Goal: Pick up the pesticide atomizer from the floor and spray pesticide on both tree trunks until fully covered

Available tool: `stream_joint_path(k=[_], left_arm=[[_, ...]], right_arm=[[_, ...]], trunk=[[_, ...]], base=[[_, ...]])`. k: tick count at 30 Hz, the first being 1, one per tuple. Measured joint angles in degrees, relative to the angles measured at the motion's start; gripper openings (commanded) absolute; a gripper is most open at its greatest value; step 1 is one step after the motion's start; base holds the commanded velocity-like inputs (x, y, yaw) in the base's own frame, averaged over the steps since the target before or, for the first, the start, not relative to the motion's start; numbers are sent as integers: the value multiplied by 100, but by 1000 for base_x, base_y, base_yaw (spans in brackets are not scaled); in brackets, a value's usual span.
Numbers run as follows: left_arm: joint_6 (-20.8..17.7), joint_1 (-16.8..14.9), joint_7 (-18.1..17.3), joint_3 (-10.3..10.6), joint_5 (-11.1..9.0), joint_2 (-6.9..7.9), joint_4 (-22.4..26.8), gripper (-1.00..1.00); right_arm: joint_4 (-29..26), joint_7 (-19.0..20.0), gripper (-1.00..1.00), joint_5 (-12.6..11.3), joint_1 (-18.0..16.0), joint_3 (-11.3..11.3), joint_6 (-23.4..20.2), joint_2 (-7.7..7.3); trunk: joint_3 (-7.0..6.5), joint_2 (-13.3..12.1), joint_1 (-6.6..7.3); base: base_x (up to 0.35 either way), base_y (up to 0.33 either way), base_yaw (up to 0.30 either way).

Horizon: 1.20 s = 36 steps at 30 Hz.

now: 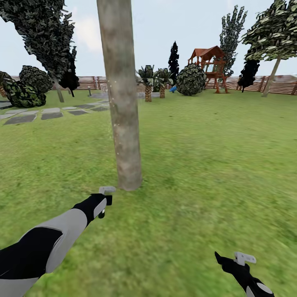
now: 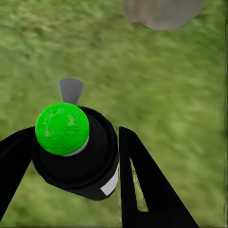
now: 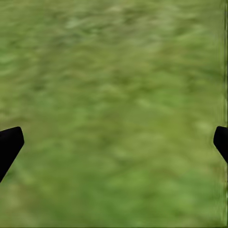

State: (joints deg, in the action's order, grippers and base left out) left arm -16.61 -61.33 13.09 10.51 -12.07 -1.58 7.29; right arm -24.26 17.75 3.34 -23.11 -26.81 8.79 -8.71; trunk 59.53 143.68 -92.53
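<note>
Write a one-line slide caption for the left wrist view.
Left tool grips the pesticide atomizer, green-topped, above grass near the tree trunk base.

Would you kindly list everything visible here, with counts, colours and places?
Mottled grey-brown tree trunk: one, centre, close ahead.
Black pesticide atomizer with green top: one, between the left tool's fingers.
Wooden playset with red-brown roof: one, far right.
Grey stepping stones: several, far left.
Brown slat fence: along the back.
Green grass lawn: all around.
Left tool: near the trunk base, holding the atomizer.
Right tool: open, over grass.
</note>
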Motion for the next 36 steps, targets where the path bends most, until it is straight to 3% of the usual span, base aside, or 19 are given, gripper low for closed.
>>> stream_joint_path(k=[14,17,20,29,31,32,36], left_arm=[[11,12,-9,-6,-1,8,-3,-100],[19,155,-10,-2,6,2,5,-100],[33,164,-21,3,8,-63,87,-100],[-148,161,-3,10,40,-100,1374,-100],[-436,149,-1,5,37,-93,1584,-100],[-760,126,0,4,37,-84,1693,-100],[-1024,25,10,6,58,-69,1951,-100]], right_arm=[[16,-7,100,-2,-1,0,0,1],[17,-9,100,-3,-1,-2,0,1],[18,-9,100,-8,-1,-8,8,-1],[18,-9,100,-9,-1,-25,9,-7],[18,-9,100,-14,-1,-26,9,-7],[18,-9,100,-16,-1,-26,9,-7],[18,-9,100,-11,-1,-26,9,-7]], trunk=[[0,0,0],[0,0,0],[0,0,0],[0,0,0],[0,0,0],[0,0,0],[-1,1,1]], base=[[118,-316,219],[199,-288,164],[200,-287,21],[74,-89,-79],[2,-2,-181],[1,-1,-75],[0,0,-21]])
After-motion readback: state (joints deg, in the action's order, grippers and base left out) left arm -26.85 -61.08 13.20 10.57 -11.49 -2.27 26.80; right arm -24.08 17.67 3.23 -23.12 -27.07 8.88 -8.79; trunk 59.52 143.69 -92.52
